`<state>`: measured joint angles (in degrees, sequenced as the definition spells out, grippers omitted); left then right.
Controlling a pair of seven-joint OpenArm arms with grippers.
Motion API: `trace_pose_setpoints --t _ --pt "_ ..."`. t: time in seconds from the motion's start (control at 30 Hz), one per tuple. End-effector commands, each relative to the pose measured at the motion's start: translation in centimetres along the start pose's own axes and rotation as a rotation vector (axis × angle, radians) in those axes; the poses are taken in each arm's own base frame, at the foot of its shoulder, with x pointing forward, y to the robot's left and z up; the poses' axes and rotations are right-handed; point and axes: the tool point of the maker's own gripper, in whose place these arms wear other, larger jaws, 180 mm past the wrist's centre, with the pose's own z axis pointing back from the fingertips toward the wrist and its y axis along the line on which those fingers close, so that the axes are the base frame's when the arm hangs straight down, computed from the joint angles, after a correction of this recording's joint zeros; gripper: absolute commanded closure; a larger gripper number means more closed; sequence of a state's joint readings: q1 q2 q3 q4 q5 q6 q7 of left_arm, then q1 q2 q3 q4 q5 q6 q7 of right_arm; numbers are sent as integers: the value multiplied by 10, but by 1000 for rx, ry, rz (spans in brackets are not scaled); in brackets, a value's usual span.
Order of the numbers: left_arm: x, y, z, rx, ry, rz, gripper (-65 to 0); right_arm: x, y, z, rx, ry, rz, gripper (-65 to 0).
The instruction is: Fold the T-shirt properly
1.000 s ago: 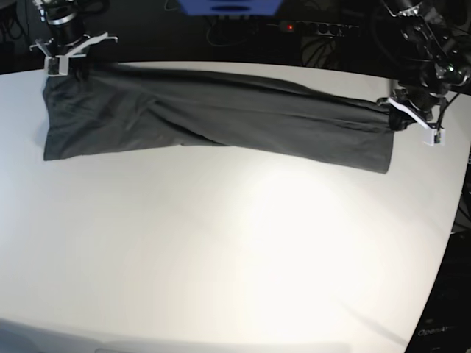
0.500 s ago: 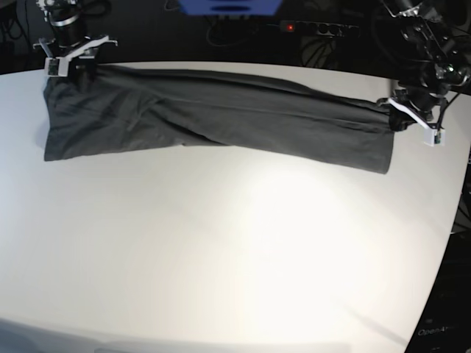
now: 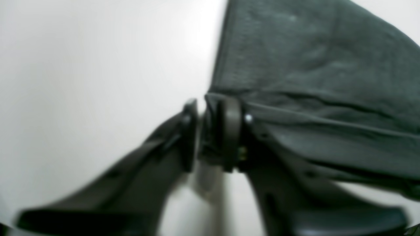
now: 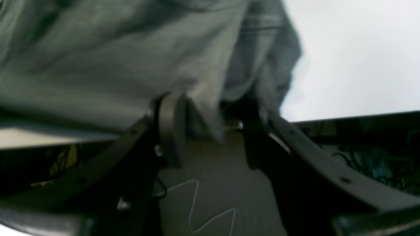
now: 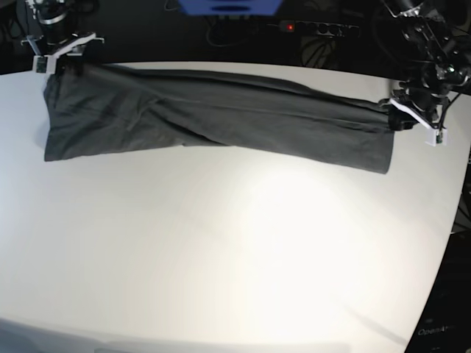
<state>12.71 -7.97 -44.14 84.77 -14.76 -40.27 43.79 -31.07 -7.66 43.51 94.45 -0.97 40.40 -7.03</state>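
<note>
1. Look for the T-shirt point(image 5: 213, 110) in the upper part of the base view. Folded into a long dark strip, flat on the white table point(image 5: 235, 257), reaching from the upper left to near the right edge.
2. Find the right gripper point(image 5: 62, 53) at the upper left corner of the strip. Open wide in its wrist view, with loose cloth hanging between the jaws, not squeezed.
3. Find the left gripper point(image 5: 416, 121) at the right end of the strip. Open only a crack in its wrist view, with the cloth edge sitting in that crack against one pad point(image 3: 229, 131). Hard to tell whether pinched or just touching.
4. Might drag the right end along when pulling away, because of that small crack. Would bunch up the strip or flip the corner over.
5. Might hook the hanging cloth at the upper left too, by lifting straight up through it. Would mess up the neat edge.
6. Lies very close to the far table edge at the upper left. Could slip off with one small tug.
7. Shows wrinkles and a slanted crease in the left half. Could end up crooked if folded again without smoothing.
8. Safer, probably: open wider first, back away slowly, then grab both ends evenly.
</note>
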Motion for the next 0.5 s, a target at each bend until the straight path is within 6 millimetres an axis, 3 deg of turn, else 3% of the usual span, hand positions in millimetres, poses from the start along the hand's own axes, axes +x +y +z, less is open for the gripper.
trace_pose_setpoints --t 0.0,0.1,0.33,0.47 --pt "1 8 4 24 14 -16 -220 13 -12 2 -32 -45 5 -276" --pt "0 8 4 23 12 -13 -265 12 -25 3 -71 -49 -14 -276" --pt "0 7 3 21 12 -11 -263 3 -44 -8 -72 -18 -7 -276" --pt "1 7 3 22 11 -12 -263 9 -51 -16 -73 -31 -8 -276"
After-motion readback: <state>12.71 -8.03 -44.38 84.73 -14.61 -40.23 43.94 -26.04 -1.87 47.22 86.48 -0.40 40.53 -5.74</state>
